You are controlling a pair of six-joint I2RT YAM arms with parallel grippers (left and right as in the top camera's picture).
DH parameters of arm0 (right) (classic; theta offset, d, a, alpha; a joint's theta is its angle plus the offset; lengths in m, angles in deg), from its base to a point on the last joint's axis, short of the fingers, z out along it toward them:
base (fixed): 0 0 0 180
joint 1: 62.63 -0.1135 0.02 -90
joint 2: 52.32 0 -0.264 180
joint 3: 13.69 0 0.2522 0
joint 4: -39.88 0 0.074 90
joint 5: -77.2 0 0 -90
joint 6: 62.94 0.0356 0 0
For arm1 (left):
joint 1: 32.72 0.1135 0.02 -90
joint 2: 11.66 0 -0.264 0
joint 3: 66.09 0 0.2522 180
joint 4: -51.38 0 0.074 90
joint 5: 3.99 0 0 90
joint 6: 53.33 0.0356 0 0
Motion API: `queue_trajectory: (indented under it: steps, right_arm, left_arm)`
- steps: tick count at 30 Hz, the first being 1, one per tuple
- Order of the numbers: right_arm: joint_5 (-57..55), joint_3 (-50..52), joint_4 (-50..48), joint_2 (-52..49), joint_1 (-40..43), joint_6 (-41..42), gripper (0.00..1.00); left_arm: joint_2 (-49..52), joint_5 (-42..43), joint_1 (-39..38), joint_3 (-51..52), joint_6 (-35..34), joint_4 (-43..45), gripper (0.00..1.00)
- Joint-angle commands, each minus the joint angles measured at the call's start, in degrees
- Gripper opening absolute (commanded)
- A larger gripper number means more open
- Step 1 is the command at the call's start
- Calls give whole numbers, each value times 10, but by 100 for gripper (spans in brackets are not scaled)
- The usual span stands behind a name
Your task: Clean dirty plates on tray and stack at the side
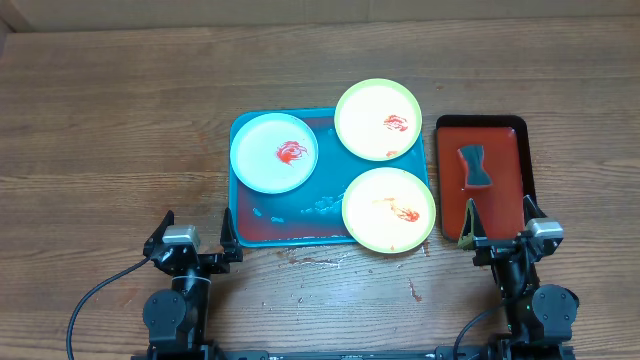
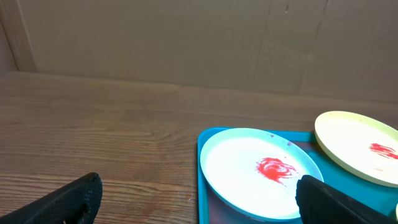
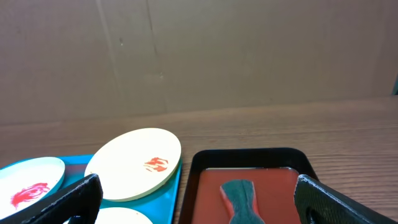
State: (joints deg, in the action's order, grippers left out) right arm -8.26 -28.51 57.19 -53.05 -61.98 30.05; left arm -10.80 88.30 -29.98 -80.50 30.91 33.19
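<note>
Overhead view: tray (image 1: 300, 222) is found at mid-counter (image 1: 120, 130), teal with rounded corners, its inside wet-looking and reddish. Three plates are carried on it. Blue plate (image 1: 274, 152) is seated at the far left corner, its rim overhanging the tray's left edge slightly; a red smear is noted at its pale centre. Far green plate (image 1: 378, 120) is set over the far right corner, partly beyond the tray's far edge, with a small red smear right of centre. Near green plate (image 1: 389, 209) is laid over the near right corner, overhanging the right and near edges; a fainter orange-red streak is recorded on it. The three plates are apart, none stacked.

Dark tray (image 1: 500, 205) is placed just right of the tray, a dark bow-tie-shaped pad (image 1: 473, 166) lying in it. Red spots (image 1: 413, 290) are seen on the counter near the tray's near edge.

Left gripper (image 1: 197, 235) is held wide apart near the tray's near left corner, nothing grasped. Right gripper (image 1: 498, 222) is likewise spread wide and empty, at the dark tray's near end.
</note>
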Motion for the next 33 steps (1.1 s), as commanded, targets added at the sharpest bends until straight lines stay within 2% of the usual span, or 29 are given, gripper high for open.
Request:
queue_trajectory:
  steps: [1,17,23,28,33]
  right_arm:
    - [3,6,-2,5,-3,5,100]
    - [3,4,-34,5,-3,18,100]
    - [16,-49,-32,2,-3,18,100]
    - [16,-128,6,-32,-3,18,100]
    - [15,-244,89,-111,-3,18,100]
  left_arm:
    - [-6,-2,3,4,4,8,100]
    - [-6,16,3,-3,-2,12,100]
    - [4,5,3,-63,-2,4,99]
    - [87,-21,3,-164,36,-12,100]
    - [234,-9,3,-307,44,-92,100]
